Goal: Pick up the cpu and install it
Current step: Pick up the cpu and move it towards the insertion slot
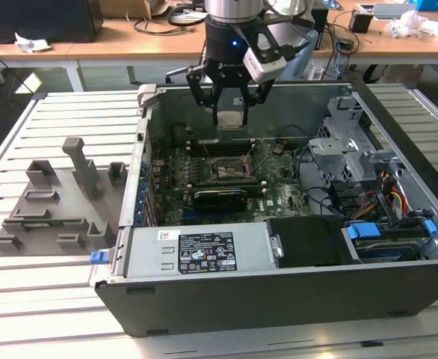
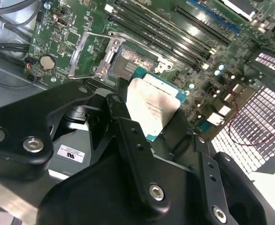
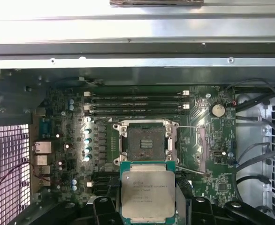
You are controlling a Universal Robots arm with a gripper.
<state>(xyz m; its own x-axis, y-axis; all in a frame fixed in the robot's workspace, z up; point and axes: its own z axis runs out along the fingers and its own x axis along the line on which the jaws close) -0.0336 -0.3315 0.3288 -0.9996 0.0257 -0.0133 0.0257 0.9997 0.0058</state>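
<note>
The gripper [image 1: 231, 111] is closed on the cpu [image 1: 231, 119], its black fingers [image 3: 103, 209] pressing on two opposite edges of the chip, which hangs clear of the board over the open computer case [image 1: 279, 299], close to the case's far wall in the exterior view. In both wrist views the cpu [image 3: 148, 192] shows its silver-grey metal top plate with a thin green rim around it, and in the second wrist view the plate [image 2: 152, 105] carries pale smeared residue between the black finger links [image 2: 128, 136]. It is not seated: the motherboard socket [image 3: 143, 144] lies uncovered and unfilled, its contact field bare, and in the first wrist view the chip's green edge just overlaps the socket's metal frame. The socket's hinged load plate [image 2: 88, 52] stands swung open beside it, with a thin wire lever [image 3: 194, 127] raised. Just beyond the socket run four dark memory slots [image 3: 137, 101], and a round coin battery [image 3: 217, 110] sits on the green motherboard [image 1: 279, 196] nearby. At the case's near wall is a power supply [image 1: 200, 250] with a black label. Outside the case, at the exterior view's left, a grey plastic holder tray [image 1: 54, 202] rests on the slatted table [image 1: 25, 321], well apart from the gripper
</note>
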